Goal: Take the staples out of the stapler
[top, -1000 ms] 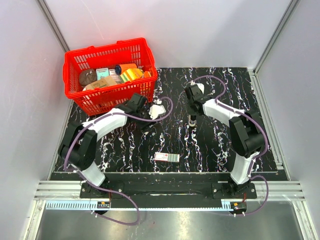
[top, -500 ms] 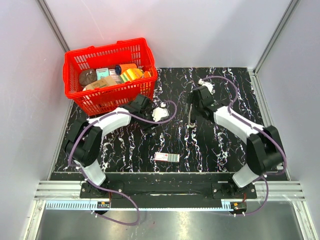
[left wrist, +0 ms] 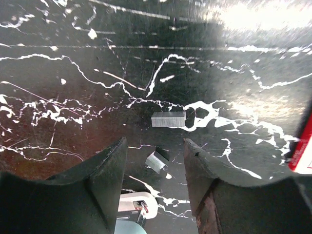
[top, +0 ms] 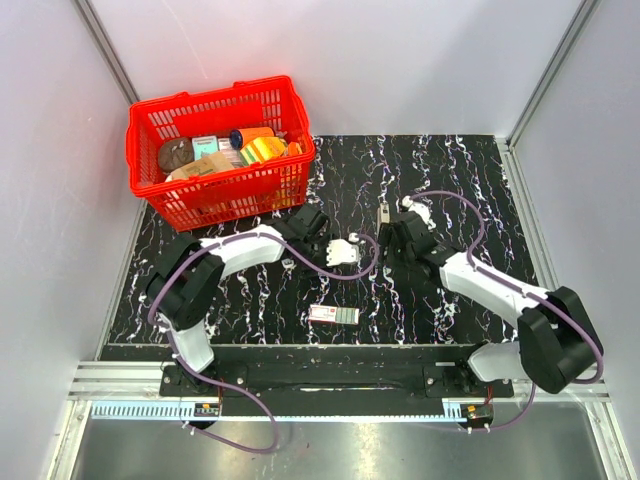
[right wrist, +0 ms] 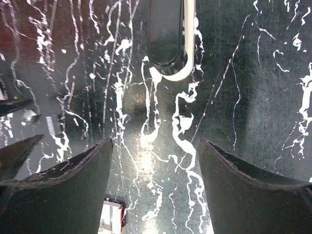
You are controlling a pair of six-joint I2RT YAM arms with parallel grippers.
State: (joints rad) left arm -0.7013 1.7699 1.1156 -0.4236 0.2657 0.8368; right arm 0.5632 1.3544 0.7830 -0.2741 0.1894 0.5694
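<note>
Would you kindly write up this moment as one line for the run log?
left gripper: open, empty, staple strip on table ahead | right gripper: open, empty, stapler ahead, not touched

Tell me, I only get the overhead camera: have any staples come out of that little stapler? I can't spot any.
Observer: Yes. The left wrist camera shows a strip of staples lying loose on the table, just beyond the open left jaws.
Operator: Only that one?
Observer: No, a shorter piece lies nearer, seen between those jaws, on the table.
Operator: Is the stapler being held?
Observer: No. The right wrist camera shows the stapler lying on the table ahead of the right jaws, which are open and empty.
</note>
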